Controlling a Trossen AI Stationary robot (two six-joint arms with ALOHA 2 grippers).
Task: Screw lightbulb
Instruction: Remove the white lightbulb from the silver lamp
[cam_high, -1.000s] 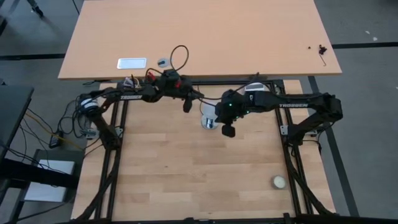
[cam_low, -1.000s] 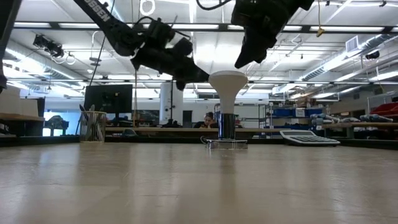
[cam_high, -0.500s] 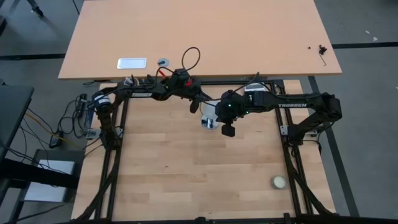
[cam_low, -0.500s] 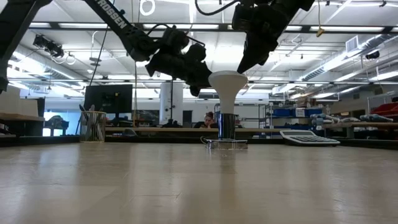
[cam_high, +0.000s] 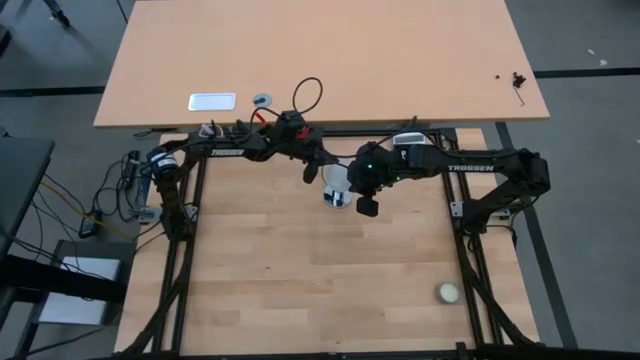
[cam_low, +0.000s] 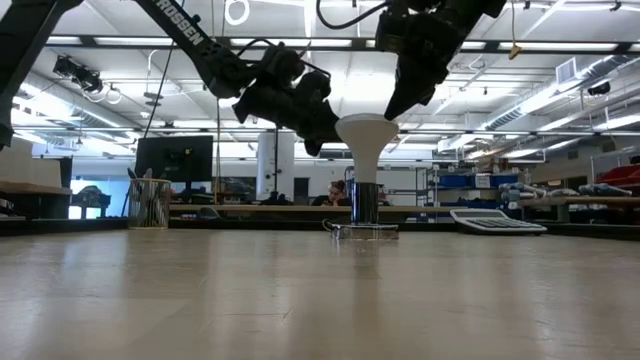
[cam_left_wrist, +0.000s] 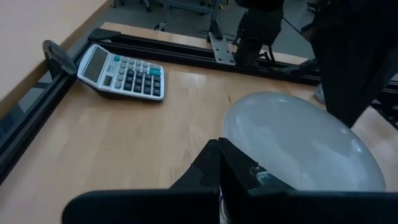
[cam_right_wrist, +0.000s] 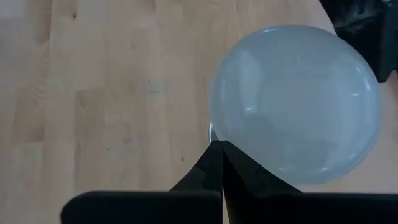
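Observation:
The white lightbulb stands upright, dome up, its narrow grey base in the socket at the table's far middle; it also shows in the high view. My left gripper is shut, its tips at the dome's left side. My right gripper is shut, slanting down just above the dome's right rim. My left gripper's shut fingertips stand at the edge of the bulb's dome, slanting down from the table's left; I cannot tell whether they touch it. My right gripper's shut fingertips stand at the dome's rim from above; I cannot tell whether they touch it.
A calculator lies by the far rail to the right of the bulb. A cream-white ball lies at the near right. A second, lighter table stands beyond the far edge. The near half of the table has free room.
My left gripper has gone toward the table's right edge, up to the bulb's dome, then stayed there. My right gripper has shifted a little toward the far edge, closer over the dome. The bulb has kept still.

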